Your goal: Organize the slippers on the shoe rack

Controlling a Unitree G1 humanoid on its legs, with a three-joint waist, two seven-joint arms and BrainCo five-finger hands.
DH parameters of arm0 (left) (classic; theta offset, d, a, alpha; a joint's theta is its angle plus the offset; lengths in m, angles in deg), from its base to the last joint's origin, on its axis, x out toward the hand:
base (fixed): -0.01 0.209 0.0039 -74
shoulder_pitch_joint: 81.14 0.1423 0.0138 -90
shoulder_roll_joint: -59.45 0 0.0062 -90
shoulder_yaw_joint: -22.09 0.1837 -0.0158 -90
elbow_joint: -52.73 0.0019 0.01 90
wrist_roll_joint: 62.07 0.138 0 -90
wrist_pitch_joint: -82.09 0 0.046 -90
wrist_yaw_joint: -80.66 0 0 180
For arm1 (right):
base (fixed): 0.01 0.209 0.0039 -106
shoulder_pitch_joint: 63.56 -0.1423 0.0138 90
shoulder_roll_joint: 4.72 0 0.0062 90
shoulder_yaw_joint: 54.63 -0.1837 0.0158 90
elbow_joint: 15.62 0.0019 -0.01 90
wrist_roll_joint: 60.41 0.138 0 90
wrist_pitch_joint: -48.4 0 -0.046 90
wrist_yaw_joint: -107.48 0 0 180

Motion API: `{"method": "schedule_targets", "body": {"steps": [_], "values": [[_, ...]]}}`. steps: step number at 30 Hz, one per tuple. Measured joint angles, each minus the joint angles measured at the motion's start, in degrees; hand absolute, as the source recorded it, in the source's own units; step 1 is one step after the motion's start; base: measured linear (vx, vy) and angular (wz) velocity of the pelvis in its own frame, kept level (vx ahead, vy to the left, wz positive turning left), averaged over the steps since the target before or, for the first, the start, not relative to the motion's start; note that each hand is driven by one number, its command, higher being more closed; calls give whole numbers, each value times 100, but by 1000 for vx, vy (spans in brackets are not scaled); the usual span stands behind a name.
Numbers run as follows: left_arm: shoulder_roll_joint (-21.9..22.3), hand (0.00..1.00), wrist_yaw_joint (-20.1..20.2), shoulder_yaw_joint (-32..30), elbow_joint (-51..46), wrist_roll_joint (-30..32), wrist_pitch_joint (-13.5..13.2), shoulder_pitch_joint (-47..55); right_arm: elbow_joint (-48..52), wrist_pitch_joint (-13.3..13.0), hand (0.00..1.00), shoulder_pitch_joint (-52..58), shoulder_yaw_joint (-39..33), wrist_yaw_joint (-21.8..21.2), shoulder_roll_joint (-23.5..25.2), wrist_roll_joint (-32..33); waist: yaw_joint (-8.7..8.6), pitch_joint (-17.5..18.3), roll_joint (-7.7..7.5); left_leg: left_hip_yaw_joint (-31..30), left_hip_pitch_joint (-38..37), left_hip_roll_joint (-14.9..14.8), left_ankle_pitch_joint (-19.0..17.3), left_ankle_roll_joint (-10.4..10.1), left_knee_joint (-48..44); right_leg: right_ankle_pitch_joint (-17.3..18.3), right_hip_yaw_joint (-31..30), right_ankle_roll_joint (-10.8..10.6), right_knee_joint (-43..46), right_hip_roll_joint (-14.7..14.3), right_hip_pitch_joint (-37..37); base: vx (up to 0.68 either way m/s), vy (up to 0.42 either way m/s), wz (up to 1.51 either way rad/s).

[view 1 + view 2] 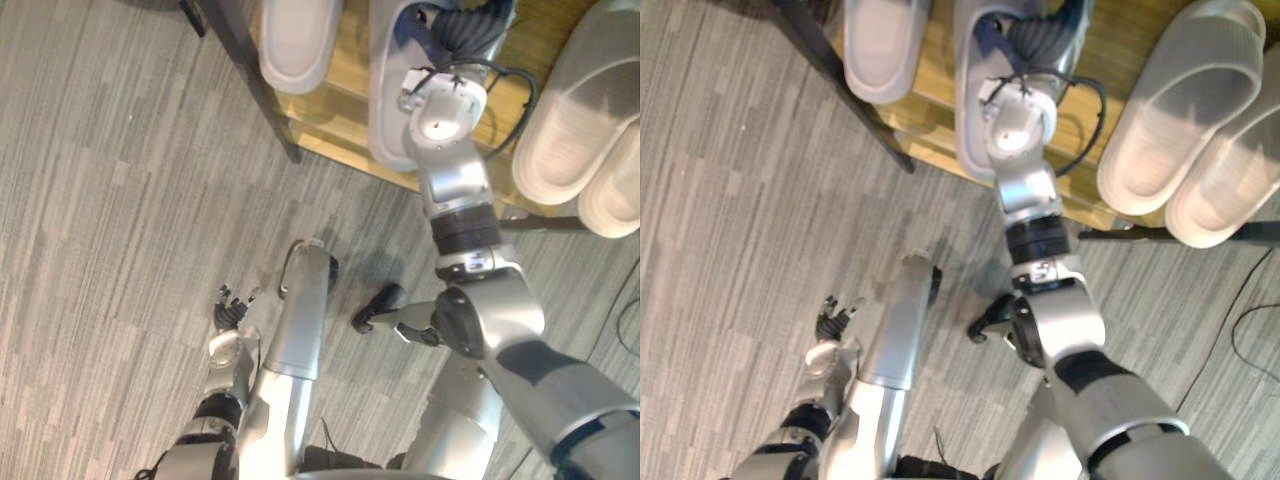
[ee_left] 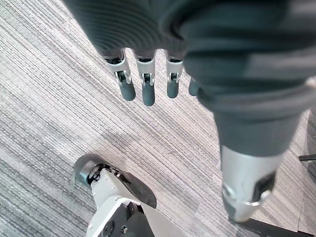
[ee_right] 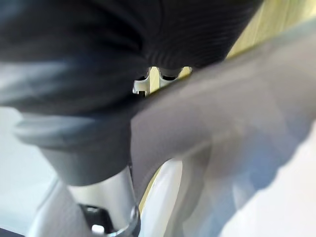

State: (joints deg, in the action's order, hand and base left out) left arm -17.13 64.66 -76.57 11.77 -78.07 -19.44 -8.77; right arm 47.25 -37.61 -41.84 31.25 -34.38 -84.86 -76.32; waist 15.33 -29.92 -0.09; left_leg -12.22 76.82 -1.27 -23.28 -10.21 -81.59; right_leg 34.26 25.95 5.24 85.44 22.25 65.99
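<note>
A wooden shoe rack [image 1: 340,125] with a dark frame runs along the far side. A pale grey slipper [image 1: 385,110] lies on it heel towards me, and my right hand [image 1: 465,28] reaches into it under the strap [image 3: 222,103], which hides the front of the hand. Another single slipper [image 1: 298,40] lies to its left, and a pair [image 1: 575,110] lies side by side to the right. My left hand [image 2: 148,89] hangs low over the carpet [image 1: 110,200], fingers straight, holding nothing.
Grey striped carpet covers the floor in front of the rack. The rack's dark leg [image 1: 255,80] slants down to the floor at the left, and another dark bar [image 1: 1180,233] shows under the right pair.
</note>
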Motion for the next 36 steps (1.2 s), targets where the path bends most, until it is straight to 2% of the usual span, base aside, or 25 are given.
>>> {"method": "schedule_targets", "body": {"steps": [2,8,16,19,23,24,27,30,36], "values": [[1,0,3,-36,-1,-2,0,0,126,21,0,115,5,-5,3,-49,-4,4,-8,22,-25,-21,0,0,33,-22,-16,40,-37,-21,0,-7,6,-7],[-83,0,30,-62,2,-12,14,39,671,54,0,674,42,-25,170,-225,-59,177,-206,75,-101,-115,-1,2,143,-52,-39,91,-158,-99,-17,-2,1,-6],[-89,0,52,-104,0,-13,60,57,1307,51,0,1153,38,-106,221,-434,-90,256,-251,87,-218,-114,-16,28,176,-50,-35,87,-205,-99,-143,0,0,0],[-102,0,59,-154,-1,-17,67,100,1471,24,0,1415,47,-127,424,-413,-124,341,-314,102,-232,-117,-15,28,225,-51,-36,87,-244,-102,-146,0,0,0],[-115,0,126,-207,-3,-39,74,133,1633,-175,0,1788,282,-192,642,-146,-184,376,-335,113,-300,-125,-18,33,265,-55,-35,80,-298,-118,-217,0,0,0],[-113,0,146,-265,-5,-40,97,151,1804,-312,0,1969,376,-221,799,55,-215,376,-335,118,-299,-127,-26,47,266,-56,-36,79,-309,-122,-221,0,0,0],[-107,0,147,-339,0,-42,123,166,1958,-500,0,2339,496,-321,1012,319,-253,376,-335,129,-309,-134,-34,62,262,-63,-46,65,-326,-133,-232,0,0,0],[-106,0,147,-358,0,-42,126,166,1948,-585,0,2616,507,-448,1161,623,-267,376,-335,134,-346,-145,-40,71,263,-67,-47,59,-344,-144,-273,0,0,0],[-109,0,148,-413,-1,-35,149,165,1710,-945,0,2822,605,-835,1240,1522,-272,378,-339,213,-455,-218,-56,103,336,-113,-100,-30,-429,-186,-326,-18,15,-8]]}}
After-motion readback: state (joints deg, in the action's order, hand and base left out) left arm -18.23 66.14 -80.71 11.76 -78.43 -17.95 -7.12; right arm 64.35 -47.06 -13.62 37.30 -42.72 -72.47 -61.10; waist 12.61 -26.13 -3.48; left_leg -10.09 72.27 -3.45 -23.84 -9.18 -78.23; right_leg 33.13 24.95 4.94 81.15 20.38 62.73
